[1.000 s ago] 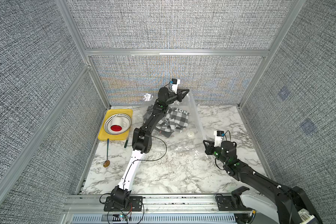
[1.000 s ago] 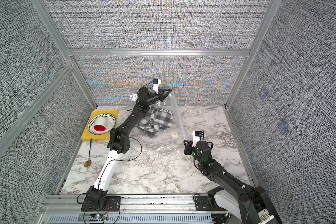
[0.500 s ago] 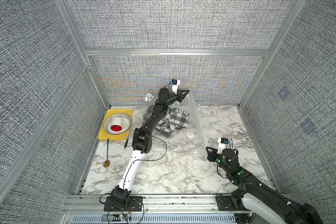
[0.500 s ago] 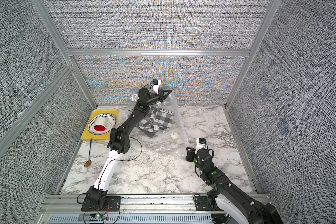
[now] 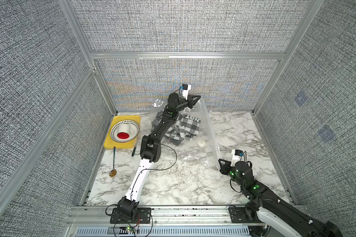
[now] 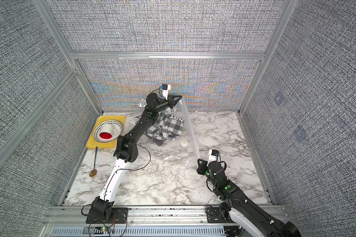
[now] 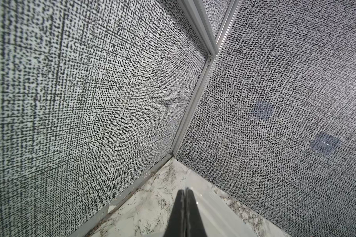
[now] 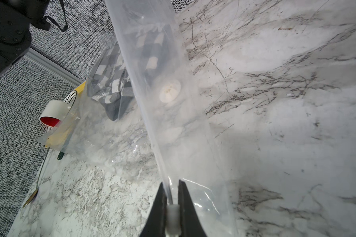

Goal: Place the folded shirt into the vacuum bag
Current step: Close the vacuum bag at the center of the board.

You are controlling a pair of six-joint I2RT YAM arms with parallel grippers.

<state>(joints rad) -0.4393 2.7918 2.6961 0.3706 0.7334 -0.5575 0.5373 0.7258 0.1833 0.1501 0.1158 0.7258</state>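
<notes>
Item: vacuum bag [image 5: 211, 133], clear, spread from mid-worktop [image 5: 173, 184] to the back edge. Folded shirt [image 5: 187, 128] (blk/wht check) is already inside nr back edge, w/ valve [image 5: 201, 143] just beside it. L gripper [image 7: 184, 191]: jaws fully closed on bag's far corner, raised above back edge; R gripper [image 8: 171, 185]: nearly closed, pinching bag's edge strip w/ white clip [image 8: 172, 211] betw. jaws. Change: R gripper has drawn back toward worktop's front edge along that strip in the last sec, L unchanged. Judged: insertion done, edge now being pulled taut or sealed.
</notes>
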